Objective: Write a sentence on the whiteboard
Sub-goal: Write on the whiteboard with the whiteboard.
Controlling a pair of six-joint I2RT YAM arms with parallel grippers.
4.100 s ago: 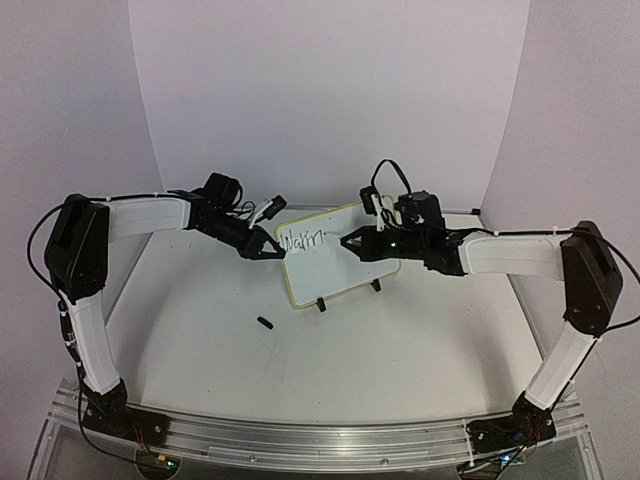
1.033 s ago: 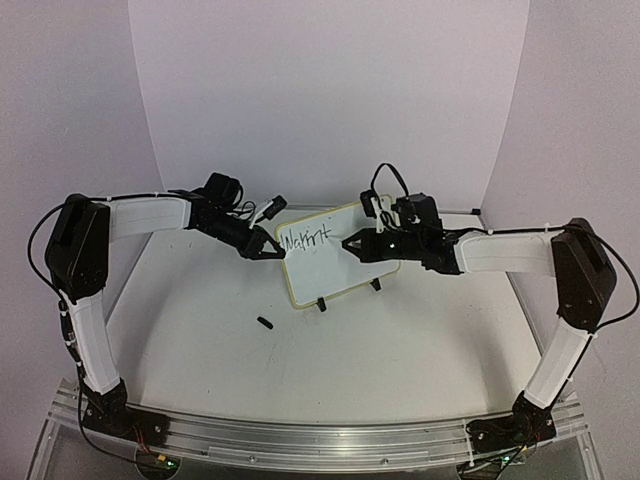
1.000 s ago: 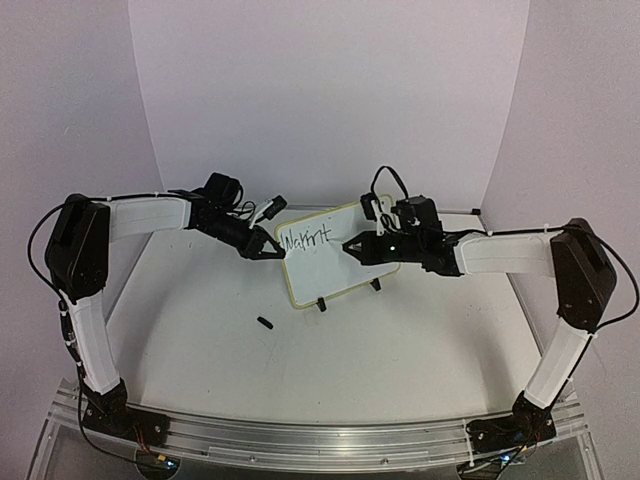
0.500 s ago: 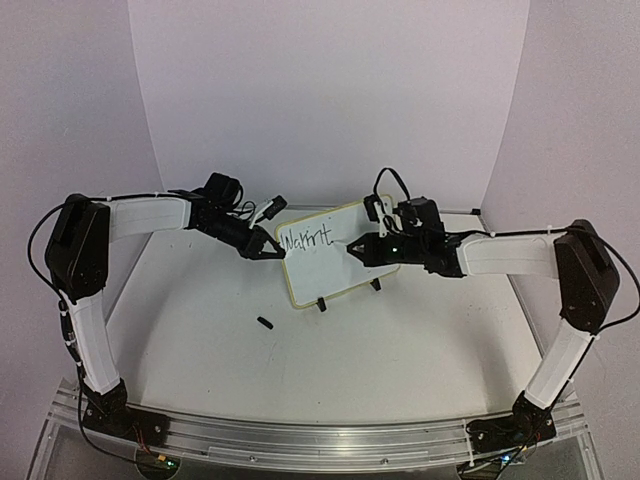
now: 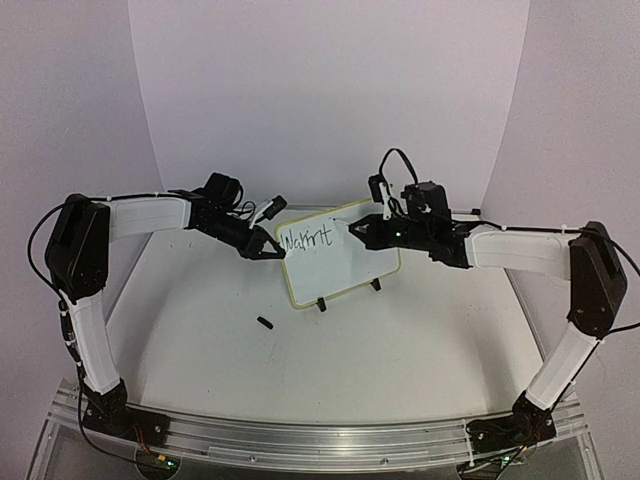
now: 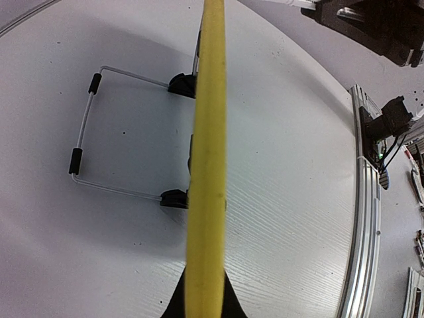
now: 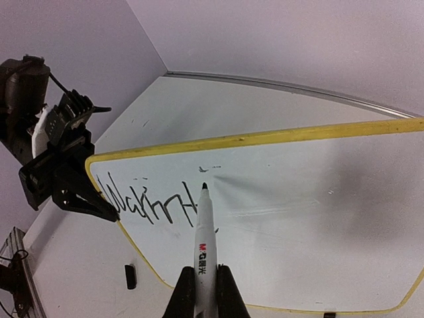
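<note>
The whiteboard [image 5: 345,258] with its pale yellow rim stands tilted on the table on two black clip feet. Black handwriting [image 5: 305,240] reading roughly "Warmt" fills its upper left; it also shows in the right wrist view [image 7: 149,205]. My left gripper [image 5: 274,250] is shut on the board's left rim, seen edge-on as a yellow band [image 6: 207,165] in the left wrist view. My right gripper [image 7: 201,291] is shut on a white marker [image 7: 205,248], its black tip just right of the last letter, near the board's upper edge. In the top view the right gripper [image 5: 362,231] is at the board's top middle.
A small black marker cap [image 5: 265,322] lies on the table in front of the board's left corner; it also shows in the right wrist view [image 7: 130,276]. The board's wire stand [image 6: 86,136] rests behind it. A metal rail [image 5: 300,435] runs along the near table edge.
The right gripper with the marker has moved up and slightly right, from the board's middle to near its top edge. The writing has grown by a letter. The left arm has not moved.
</note>
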